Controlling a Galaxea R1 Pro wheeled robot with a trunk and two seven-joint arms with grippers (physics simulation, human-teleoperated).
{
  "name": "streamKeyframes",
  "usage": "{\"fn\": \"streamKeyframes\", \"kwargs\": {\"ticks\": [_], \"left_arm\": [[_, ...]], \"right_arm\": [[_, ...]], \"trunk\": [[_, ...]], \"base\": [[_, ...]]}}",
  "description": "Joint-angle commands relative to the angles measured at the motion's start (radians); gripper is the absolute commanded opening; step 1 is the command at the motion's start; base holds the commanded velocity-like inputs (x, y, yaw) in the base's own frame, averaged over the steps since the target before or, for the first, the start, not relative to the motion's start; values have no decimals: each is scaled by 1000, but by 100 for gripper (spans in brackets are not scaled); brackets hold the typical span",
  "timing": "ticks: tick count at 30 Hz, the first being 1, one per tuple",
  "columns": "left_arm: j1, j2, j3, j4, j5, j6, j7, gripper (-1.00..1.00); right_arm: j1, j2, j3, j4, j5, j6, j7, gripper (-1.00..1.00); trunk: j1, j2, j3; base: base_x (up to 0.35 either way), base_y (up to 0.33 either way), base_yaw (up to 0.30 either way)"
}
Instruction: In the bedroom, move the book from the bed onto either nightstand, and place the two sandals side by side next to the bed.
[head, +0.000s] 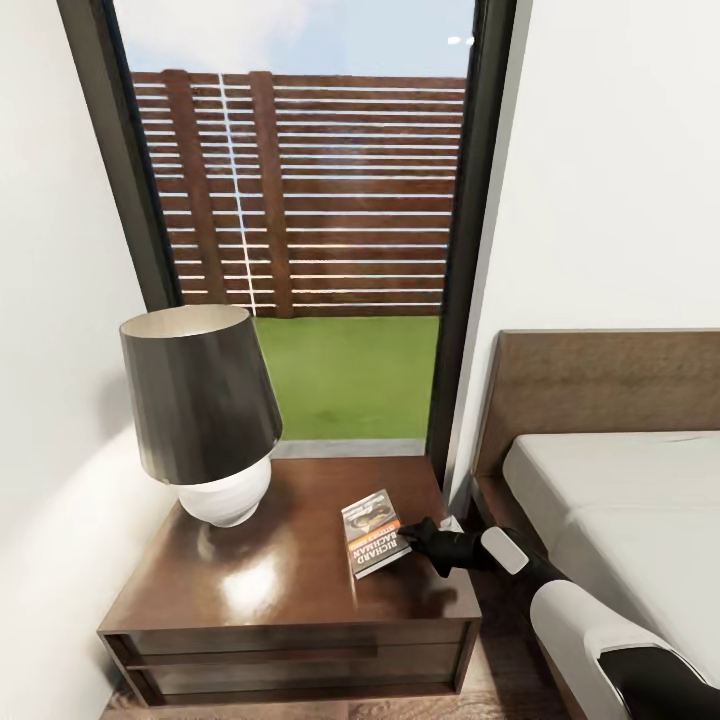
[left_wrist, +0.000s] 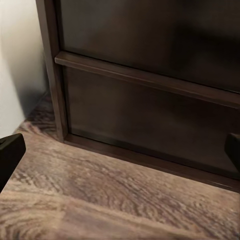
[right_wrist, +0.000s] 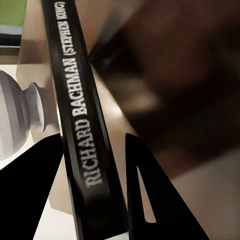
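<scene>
The right gripper (head: 418, 533) pinches the book (head: 375, 533) by its spine, long axis across the fingers, over the nightstand (head: 260, 580) below it.

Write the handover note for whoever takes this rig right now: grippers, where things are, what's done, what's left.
Right gripper: shut on the book, fingers either side of its spine in the right wrist view.
Left gripper: open, empty, low by the floor facing the nightstand's drawer front.
Book: over the nightstand top, near its right edge, right of the lamp. I cannot tell whether it lies flat yet.
Bed: to the right, nothing on the visible mattress.
Done: book carried to the nightstand.
Left: release the book and back the arm off, then find both sandals and set them side by side next to the bed.
</scene>
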Motion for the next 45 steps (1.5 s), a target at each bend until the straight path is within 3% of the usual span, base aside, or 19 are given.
{"fn": "streamKeyframes", "kwargs": {"ticks": [1, 30, 38, 45], "left_arm": [[-1, 0, 2, 1, 9, -1, -10, 100], [-1, 1, 2, 1, 9, 0, -10, 100], [-1, 1, 2, 1, 9, 2, -10, 100], [-1, 0, 2, 1, 9, 2, -10, 100]], "right_arm": [[0, -1, 8, 0, 0, 0, 6, -100], [-1, -1, 7, 0, 0, 0, 6, -100], [-1, -1, 7, 0, -1, 0, 6, -100], [0, -1, 7, 0, -1, 0, 6, -100]], "trunk": [[0, 0, -1], [0, 0, -1], [3, -2, -32], [3, -2, -32]], "base": [[0, 0, 0], [0, 0, 0], [0, 0, 0], [0, 0, 0]]}}
